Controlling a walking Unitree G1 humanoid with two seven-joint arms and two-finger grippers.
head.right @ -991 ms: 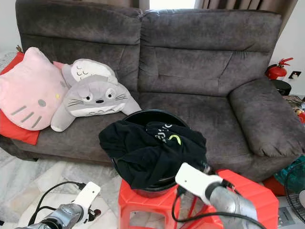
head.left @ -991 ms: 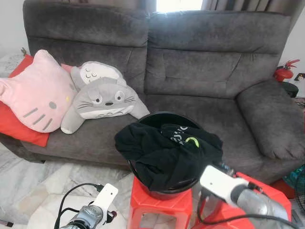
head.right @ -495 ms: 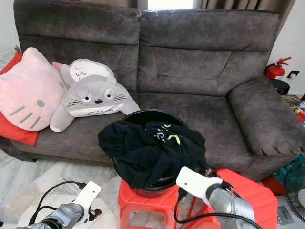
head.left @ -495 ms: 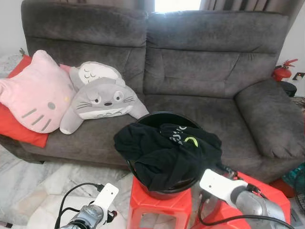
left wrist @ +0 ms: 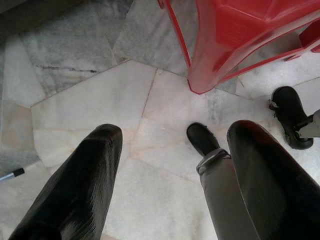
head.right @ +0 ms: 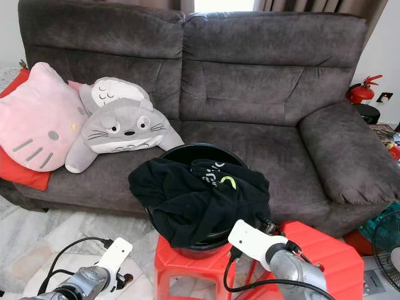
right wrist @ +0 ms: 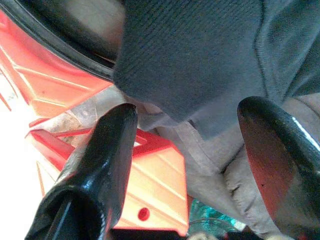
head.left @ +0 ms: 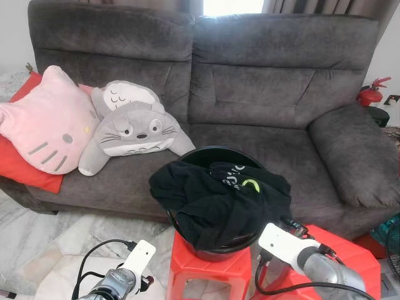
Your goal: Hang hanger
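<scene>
Your right end effector (right wrist: 182, 150) is spread wide with nothing between its black fingers (right wrist: 107, 160), and it sits low beside the red plastic stool (head.left: 209, 265), just next to the hanging hem of the crumpled black garment (head.left: 219, 197). Your left end effector (left wrist: 170, 170) is also parted and empty, hanging over the pale marble-tile floor (left wrist: 100, 95) near a stool leg.

No hanger can be made out; if there is one, it is probably buried in the garment heaped in the round black plastic basin (head.left: 215, 153) on the stool. Judging from that, the step in hand is to find it. Come in from beside the hem, take a fold between the right fingers and lift slowly, so the basin is not dragged off the stool.

Watch the basin's rim, just to the left of the right end effector, and the second red stool (head.left: 350, 250) close to its outer side. Grey legs with black feet stand on the floor beneath the left end effector. Beyond the basin stands the dark grey fabric sofa (head.left: 262, 94), its seat free on the right; a pink cat-face cushion (head.left: 47, 122) and a grey plush creature cushion (head.left: 134, 128) take the far left.
</scene>
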